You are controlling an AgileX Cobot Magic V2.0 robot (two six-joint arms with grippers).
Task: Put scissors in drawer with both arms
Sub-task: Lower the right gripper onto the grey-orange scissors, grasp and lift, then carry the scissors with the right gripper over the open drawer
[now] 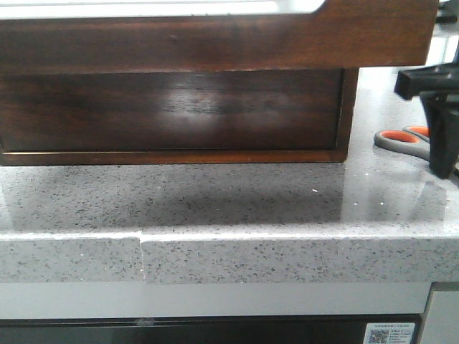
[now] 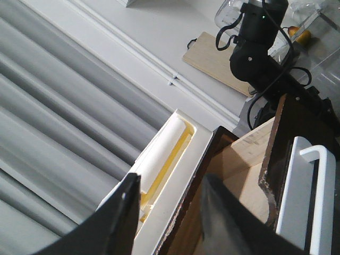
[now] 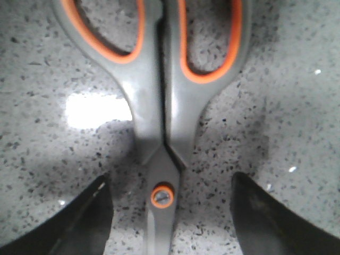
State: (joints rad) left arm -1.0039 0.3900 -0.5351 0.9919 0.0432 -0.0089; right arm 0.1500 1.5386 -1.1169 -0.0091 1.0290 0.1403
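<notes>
My right gripper (image 3: pixel 167 212) stands spread wide, fingers either side of the scissors (image 3: pixel 162 127), which lie flat near the table's (image 1: pixel 229 208) right edge. My left gripper (image 2: pixel 164 212) is parted above the drawer.

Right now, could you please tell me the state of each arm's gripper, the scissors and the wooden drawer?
Small grey-handled scissors with orange-lined loops: blades closed, lying flat on the speckled counter.
Black right gripper: open, fingers either side of the scissors' pivot, apart from them.
Black left gripper: open, empty, above the drawer.
Dark brown glossy wooden drawer: pulled open, wooden floor visible.
</notes>
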